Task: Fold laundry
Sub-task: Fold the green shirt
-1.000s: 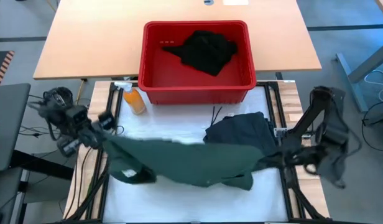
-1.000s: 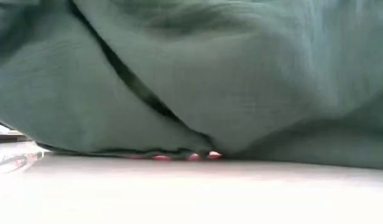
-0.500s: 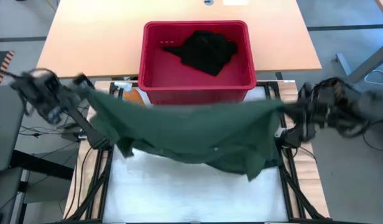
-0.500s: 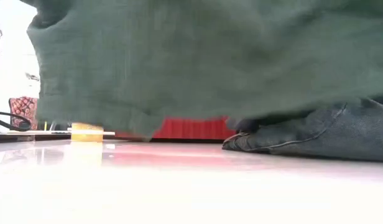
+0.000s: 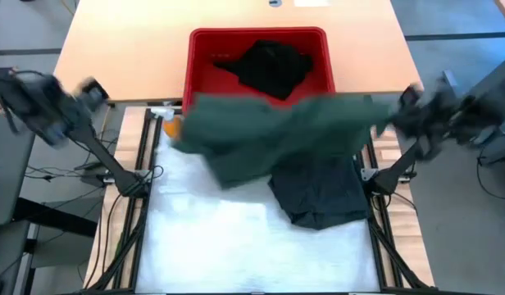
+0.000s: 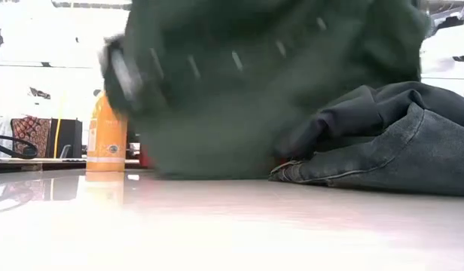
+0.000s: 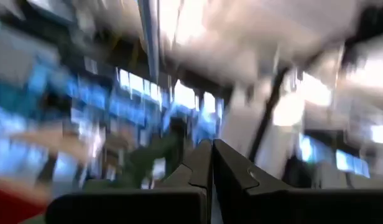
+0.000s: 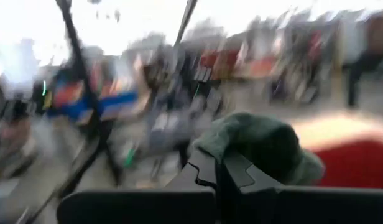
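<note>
The green shirt [image 5: 277, 131] hangs blurred in the air in front of the red basket [image 5: 199, 98], stretched from my right gripper [image 5: 402, 105] toward the table's left. In the low view the shirt [image 6: 232, 90] fills the middle, and its lower part reaches down near the table. My right gripper [image 8: 219, 163] is shut on it. My left gripper [image 5: 95, 87] is raised beyond the table's left edge, well clear of the shirt's free left end [image 5: 179, 135]. The left wrist view shows that gripper [image 7: 211, 154] shut and holding nothing. A dark garment [image 5: 318, 192] lies bunched on the table. My right gripper pinches the green shirt's right end [image 8: 257, 146] between its two fingers. The cloth there is a bunch that wells up over the fingertips. The shirt is lifted and runs from the hold toward the table's left, with its free left part drooping.
A black garment [image 5: 273, 65] lies in the red basket at the far side. An orange bottle [image 6: 108, 135] stands by the basket's front left corner, partly behind the shirt. The white mat [image 5: 236, 246] is bare toward the near edge.
Both arms swung up and toward the far edge, the left also outward to the left. The shirt rose off the table, spread taut between both grippers, then swept toward the basket. Its left end came free of my left gripper and now droops, uncovering the dark garment.
</note>
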